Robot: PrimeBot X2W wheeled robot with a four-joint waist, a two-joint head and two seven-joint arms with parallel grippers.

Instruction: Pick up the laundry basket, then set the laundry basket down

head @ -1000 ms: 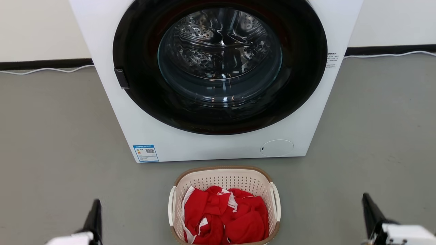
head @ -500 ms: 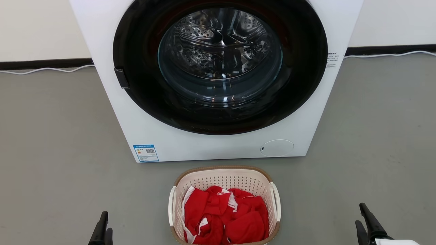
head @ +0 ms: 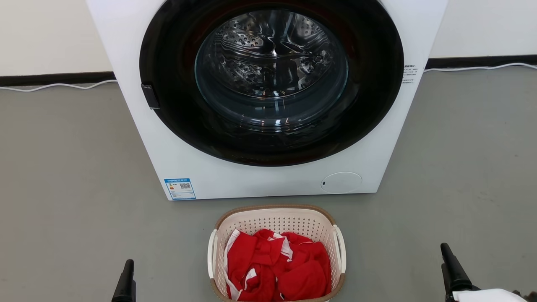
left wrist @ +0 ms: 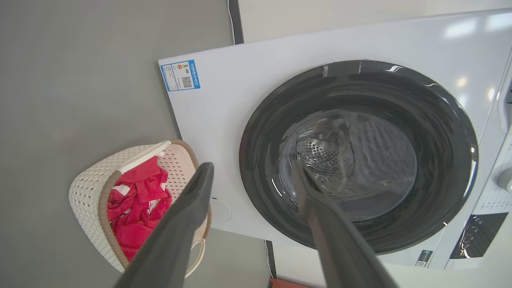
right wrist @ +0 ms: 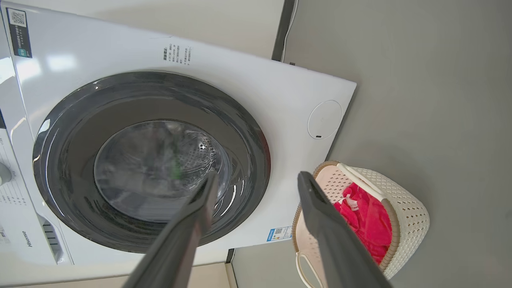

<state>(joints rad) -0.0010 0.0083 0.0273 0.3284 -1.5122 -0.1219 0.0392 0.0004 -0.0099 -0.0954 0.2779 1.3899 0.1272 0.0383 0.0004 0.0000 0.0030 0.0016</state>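
The laundry basket (head: 277, 220), cream perforated plastic with a brown rim and white side handles, stands on the grey floor just before the washing machine. Red and white clothes (head: 279, 268) fill it. My left gripper (head: 126, 282) pokes up at the bottom edge, well left of the basket. My right gripper (head: 451, 268) is about as far to its right. Neither touches it. In the left wrist view the left gripper (left wrist: 252, 170) has its fingers spread with nothing between them, and the basket (left wrist: 94, 192) lies at lower left. The right gripper (right wrist: 257, 178) is likewise open, the basket (right wrist: 406, 212) at lower right.
A white front-loading washing machine (head: 176, 138) with a dark round door (head: 270, 79) stands right behind the basket. A white cable (head: 54, 86) runs along the black baseboard at the wall. Bare grey floor (head: 63, 188) lies to either side of the basket.
Both grippers have opened. The left one has sunk lower in the head view and the right one has shifted slightly. The basket has not moved.
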